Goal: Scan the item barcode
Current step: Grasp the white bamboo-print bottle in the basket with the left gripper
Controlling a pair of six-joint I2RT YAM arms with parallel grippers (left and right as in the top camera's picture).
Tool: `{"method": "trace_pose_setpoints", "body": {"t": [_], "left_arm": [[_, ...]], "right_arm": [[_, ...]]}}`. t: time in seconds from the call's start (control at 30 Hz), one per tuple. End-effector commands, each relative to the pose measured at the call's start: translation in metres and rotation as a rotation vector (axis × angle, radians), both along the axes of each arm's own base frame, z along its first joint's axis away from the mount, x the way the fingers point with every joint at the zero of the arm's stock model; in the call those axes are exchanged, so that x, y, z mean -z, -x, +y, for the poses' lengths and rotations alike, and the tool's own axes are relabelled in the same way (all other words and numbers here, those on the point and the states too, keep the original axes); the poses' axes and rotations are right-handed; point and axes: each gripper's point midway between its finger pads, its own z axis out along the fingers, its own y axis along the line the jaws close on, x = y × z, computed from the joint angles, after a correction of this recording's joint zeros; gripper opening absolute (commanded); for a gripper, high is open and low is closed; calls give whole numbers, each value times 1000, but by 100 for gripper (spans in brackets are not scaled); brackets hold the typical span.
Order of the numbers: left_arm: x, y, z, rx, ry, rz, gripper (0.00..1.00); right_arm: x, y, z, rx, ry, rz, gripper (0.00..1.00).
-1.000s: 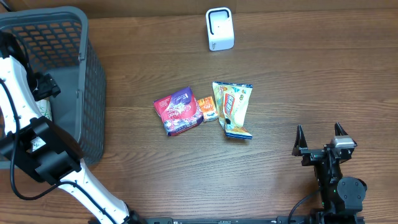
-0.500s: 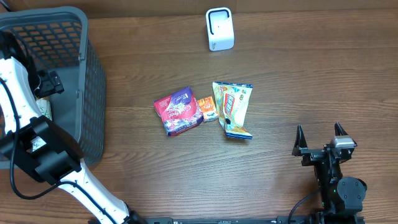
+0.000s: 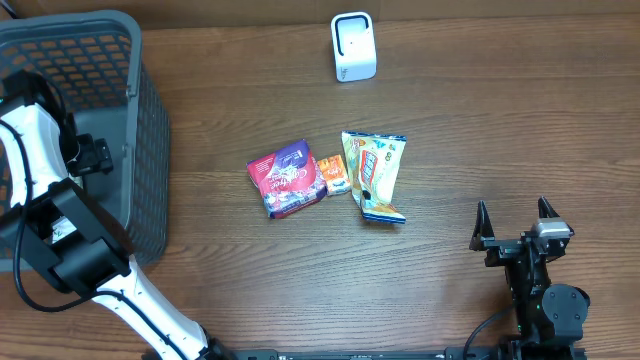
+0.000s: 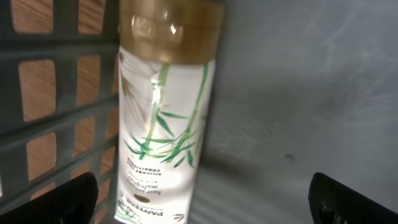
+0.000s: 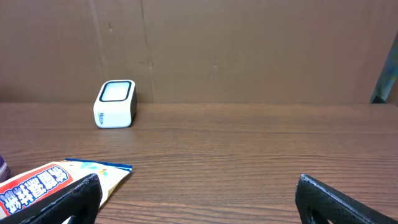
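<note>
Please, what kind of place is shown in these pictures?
Probably a mock shop checkout set up on a test bench, not a real store: a small white scanner stands on a wooden table, snack packets lie mid-table, and a grey shopping basket holds a bottle.

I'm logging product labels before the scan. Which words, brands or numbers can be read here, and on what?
"PAN": start of a line low on the bottle in the basket; the rest is blurred.
On the yellow snack pack: large characters, too blurred to read.
On the red-purple pack: script, unreadable.
On the small orange pack: too small.
On the scanner: no text visible.
</note>
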Motion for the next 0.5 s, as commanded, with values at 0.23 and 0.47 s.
{"method": "trace_pose_setpoints", "body": {"t": [0.23,0.47], "left_arm": [[30,5,1,84,9,36,100],[51,12,-1,86,52,25,100]], "right_arm": [[1,0,1,-2,-2,-7,100],[1,0,1,-2,-2,-7,100]]}}
